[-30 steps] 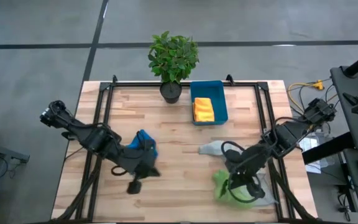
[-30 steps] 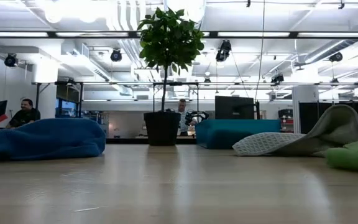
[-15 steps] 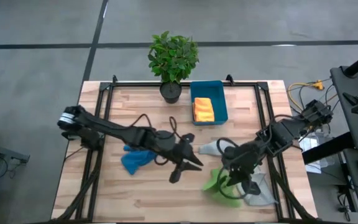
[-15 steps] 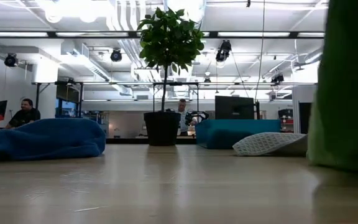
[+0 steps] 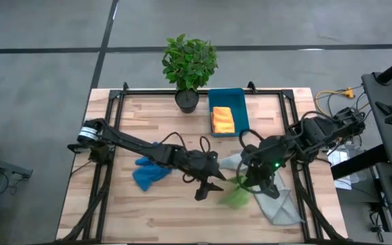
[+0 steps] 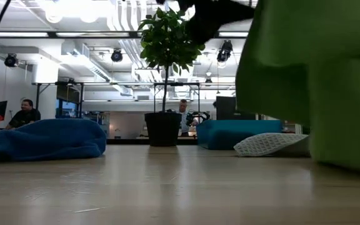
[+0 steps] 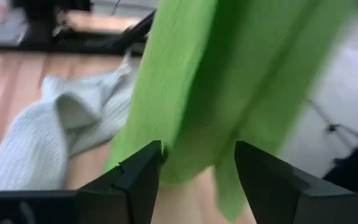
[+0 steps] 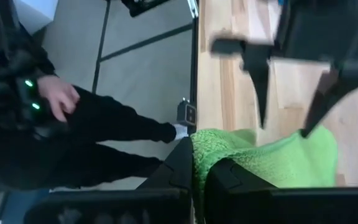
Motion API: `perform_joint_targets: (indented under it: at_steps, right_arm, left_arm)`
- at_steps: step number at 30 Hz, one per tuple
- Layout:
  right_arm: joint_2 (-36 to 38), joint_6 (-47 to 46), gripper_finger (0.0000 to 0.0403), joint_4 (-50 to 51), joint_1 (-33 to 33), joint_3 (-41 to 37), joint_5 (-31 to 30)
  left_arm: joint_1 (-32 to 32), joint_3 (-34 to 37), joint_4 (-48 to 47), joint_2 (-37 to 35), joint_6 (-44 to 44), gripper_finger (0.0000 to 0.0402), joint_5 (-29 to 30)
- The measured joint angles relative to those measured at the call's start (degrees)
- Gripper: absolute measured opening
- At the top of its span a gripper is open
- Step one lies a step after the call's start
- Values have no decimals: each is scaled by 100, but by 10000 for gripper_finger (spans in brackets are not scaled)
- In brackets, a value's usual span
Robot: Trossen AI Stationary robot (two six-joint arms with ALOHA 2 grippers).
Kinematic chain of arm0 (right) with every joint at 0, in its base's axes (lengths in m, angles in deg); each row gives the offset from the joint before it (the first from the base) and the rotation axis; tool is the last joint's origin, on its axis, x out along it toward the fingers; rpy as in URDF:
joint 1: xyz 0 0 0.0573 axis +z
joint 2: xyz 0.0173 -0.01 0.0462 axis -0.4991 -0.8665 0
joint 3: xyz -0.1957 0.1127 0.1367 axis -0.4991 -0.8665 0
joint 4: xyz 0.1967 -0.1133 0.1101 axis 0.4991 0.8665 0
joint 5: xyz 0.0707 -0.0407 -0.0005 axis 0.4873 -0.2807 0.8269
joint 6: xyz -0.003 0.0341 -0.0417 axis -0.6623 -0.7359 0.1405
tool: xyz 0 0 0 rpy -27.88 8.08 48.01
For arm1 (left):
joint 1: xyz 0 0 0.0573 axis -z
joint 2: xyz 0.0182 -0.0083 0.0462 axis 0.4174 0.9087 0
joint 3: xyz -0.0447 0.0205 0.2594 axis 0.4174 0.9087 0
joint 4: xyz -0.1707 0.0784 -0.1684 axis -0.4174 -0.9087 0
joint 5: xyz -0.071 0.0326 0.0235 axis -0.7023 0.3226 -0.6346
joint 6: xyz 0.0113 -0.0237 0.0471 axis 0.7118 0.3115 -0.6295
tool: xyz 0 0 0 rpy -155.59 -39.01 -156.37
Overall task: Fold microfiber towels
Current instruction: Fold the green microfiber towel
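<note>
— What did the green towel point(image 5: 237, 196) look like?

— Lime and nubbly, hanging in loose folds above the counter point(image 5: 162, 122) near its middle front. The right gripper point(image 5: 253, 184) was clenched on its upper edge, the cloth pinched between its dark fingers point(image 8: 185, 165). In the low view the green towel filled the right side, lifted off the wood.

— And the left gripper point(image 5: 209, 188)?

— Partly open, fingers apart, just beside the hanging green cloth, grasping nothing.

— The other towels?

— The blue towel point(image 5: 148, 171) lay crumpled left of centre. The grey towel point(image 5: 278, 203) sprawled flat under the right arm, reaching the front right corner. The orange towel point(image 5: 222, 120) sat folded in the teal bin point(image 5: 238, 102) at the back, beside a potted plant point(image 5: 189, 64).
</note>
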Motion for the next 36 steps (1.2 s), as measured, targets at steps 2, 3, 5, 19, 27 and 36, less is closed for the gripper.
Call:
perform_joint_targets:
  at_steps: [2, 3, 5, 19, 27, 36]
  right_arm:
    - [9, 0, 8, -3, -16, 67, -2]
    - [9, -2, 9, -1, -18, 96, -2]
    - [9, -28, 9, -5, -15, 135, -2]
    - [9, -140, 8, -14, -13, 151, -2]
    - [9, 108, 8, 453, 17, 151, -105]
    - [-43, 764, 8, 966, 268, 117, -317]
  left_arm:
    - [-7, 9, 20, 129, 0, 192, 344]
    - [-13, 43, 9, 144, 3, 192, 551]
    - [-18, 113, 7, 165, 6, 192, 899]
    - [-51, 499, -174, 160, -622, 28, 877]
    - [-44, 519, -2136, -780, -1046, 1, 1017]
    - [372, 540, -4265, -2687, -789, 0, 1100]
